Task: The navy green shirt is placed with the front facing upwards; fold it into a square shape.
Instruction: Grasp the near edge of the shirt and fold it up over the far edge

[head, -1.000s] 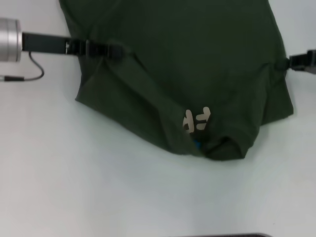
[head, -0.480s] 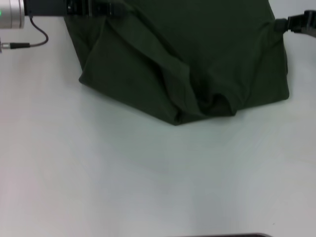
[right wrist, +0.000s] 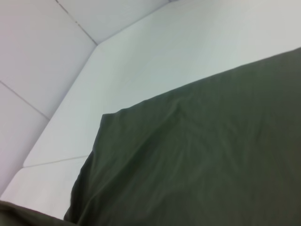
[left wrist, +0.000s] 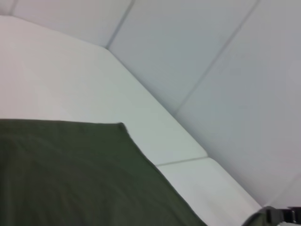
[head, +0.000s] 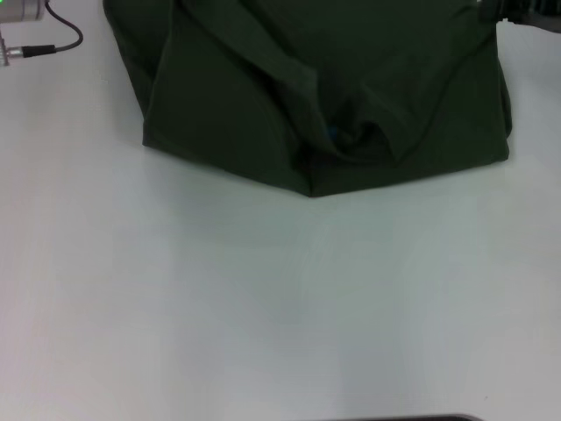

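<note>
Head view: navy green shirt [head: 324, 88] lies bunched on table [head: 263, 307]; left pincer state unclear.

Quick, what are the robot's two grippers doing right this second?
Left gripper: out of the head view, state not visible.
Right gripper: at the navy green shirt's far right edge; closed on the cloth.

Head view: high, looking forward and down on tabletop [head: 263, 307].
Wrist views: low, close over cloth.
Shared: shirt [head: 333, 79], tabletop.
</note>
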